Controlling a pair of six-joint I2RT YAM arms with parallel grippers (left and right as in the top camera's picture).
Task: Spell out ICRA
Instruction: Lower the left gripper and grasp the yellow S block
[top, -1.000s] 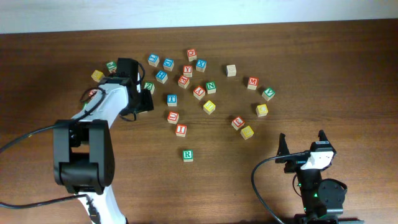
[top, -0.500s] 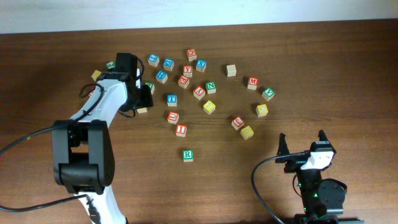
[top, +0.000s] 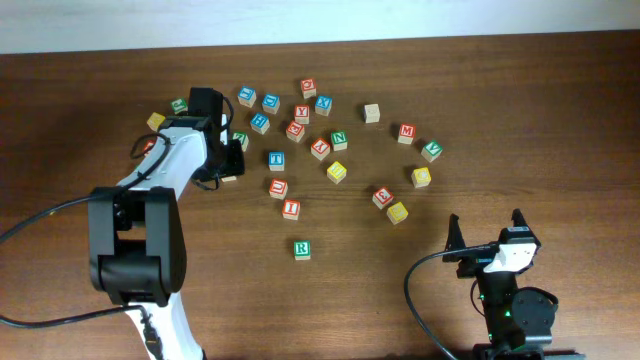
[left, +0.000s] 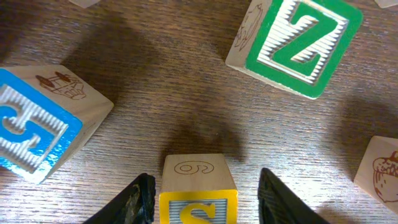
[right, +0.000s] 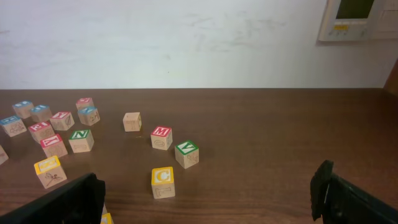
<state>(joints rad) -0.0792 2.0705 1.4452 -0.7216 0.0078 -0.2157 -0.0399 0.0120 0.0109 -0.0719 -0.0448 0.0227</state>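
Left pincer stands open at the bottom edge of the wrist view. Its two black fingers flank a yellow-faced wooden cube, and a sliver of table shows on each side, so nothing is gripped yet. To take it well, the arm should bring the pads square to the cube's flat sides, close evenly and lift straight up, because a blue-faced wooden cube lies near at the left and a green-faced wooden Z cube sits at the upper right. The yellow cube's letter is cut off by the frame; it looks like an S, which the word does not need, so it is worth checking. Farther off, in the overhead's lower centre, the red-faced I cube and green-faced R cube lie apart, and the yellow-faced C cube lies right of centre. Right pincer rests open at the lower right.
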